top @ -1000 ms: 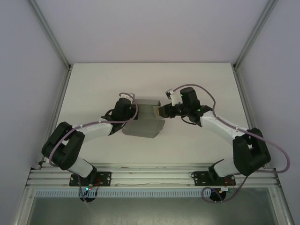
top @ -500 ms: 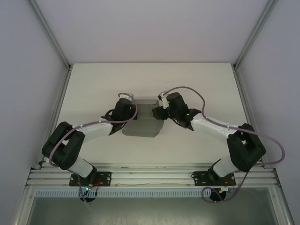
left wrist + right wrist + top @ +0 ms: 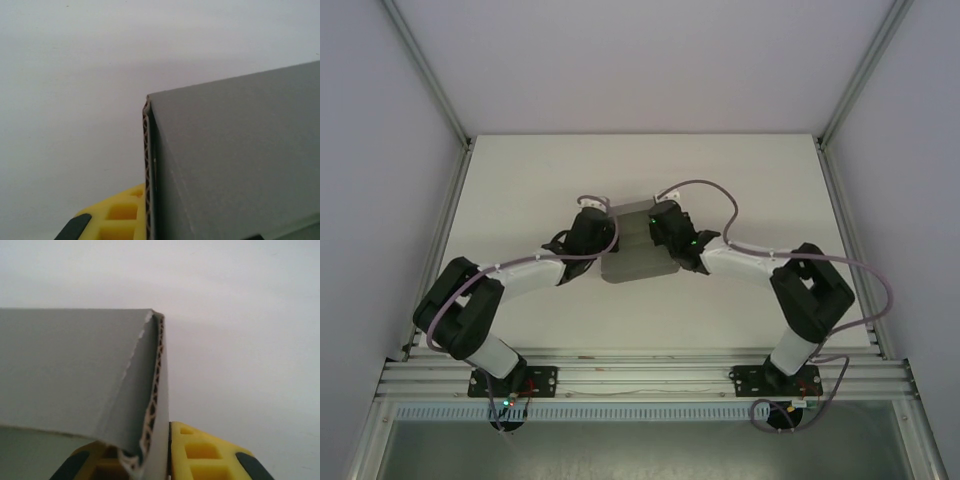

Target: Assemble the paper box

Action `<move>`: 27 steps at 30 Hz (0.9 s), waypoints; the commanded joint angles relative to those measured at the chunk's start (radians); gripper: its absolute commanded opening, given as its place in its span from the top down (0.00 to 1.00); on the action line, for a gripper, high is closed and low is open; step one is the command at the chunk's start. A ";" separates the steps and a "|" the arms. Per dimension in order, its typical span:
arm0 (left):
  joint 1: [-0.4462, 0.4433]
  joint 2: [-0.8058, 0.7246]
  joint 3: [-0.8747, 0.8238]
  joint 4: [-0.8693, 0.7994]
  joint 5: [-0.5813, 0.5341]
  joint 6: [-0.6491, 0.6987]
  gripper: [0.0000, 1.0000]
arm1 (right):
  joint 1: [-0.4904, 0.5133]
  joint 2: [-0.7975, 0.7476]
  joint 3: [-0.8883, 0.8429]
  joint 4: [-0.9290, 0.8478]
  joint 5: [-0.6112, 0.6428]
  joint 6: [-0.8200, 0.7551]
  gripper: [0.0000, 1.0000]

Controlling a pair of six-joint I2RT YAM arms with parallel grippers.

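The paper box is grey corrugated cardboard, partly folded, lying at the table's middle between the two grippers. My left gripper is at its left wall and my right gripper at its right wall. In the left wrist view, the box's grey panel rises over a yellow finger, and the left gripper is shut on the wall's edge. In the right wrist view, the right gripper is closing on a doubled wall of the box, with a yellow finger pressed against it.
The white table has grey enclosure walls on both sides and at the back. An aluminium rail with both arm bases runs along the near edge. Cables loop over each wrist.
My right arm has swung left to the box and its jaws are closing on the right wall. The box has been pulled up into shape and shifted slightly right. The left grip is unchanged.
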 commanded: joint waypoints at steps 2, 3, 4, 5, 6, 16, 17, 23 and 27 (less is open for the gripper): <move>-0.023 0.010 0.051 -0.010 -0.010 -0.053 1.00 | -0.001 0.094 0.071 -0.077 0.340 0.133 0.86; -0.022 0.011 0.063 -0.034 -0.026 -0.064 1.00 | -0.001 0.115 0.088 -0.101 0.394 0.137 0.87; -0.022 0.016 0.075 -0.064 -0.049 -0.078 1.00 | -0.002 0.135 0.110 -0.134 0.436 0.149 0.88; -0.021 0.019 0.088 -0.094 -0.069 -0.088 1.00 | -0.003 0.155 0.131 -0.168 0.494 0.158 0.90; -0.023 0.025 0.097 -0.115 -0.082 -0.099 1.00 | -0.002 0.170 0.148 -0.199 0.540 0.171 0.93; -0.022 0.080 0.143 -0.171 -0.116 -0.170 1.00 | -0.041 0.182 0.211 -0.359 0.731 0.348 1.00; -0.022 0.080 0.146 -0.172 -0.112 -0.171 1.00 | -0.045 0.182 0.215 -0.366 0.751 0.355 1.00; -0.022 0.092 0.159 -0.168 -0.083 -0.165 1.00 | -0.053 0.087 0.047 0.018 0.422 0.165 0.91; -0.023 0.089 0.154 -0.160 -0.072 -0.156 1.00 | -0.060 -0.026 -0.124 0.313 0.063 0.064 0.82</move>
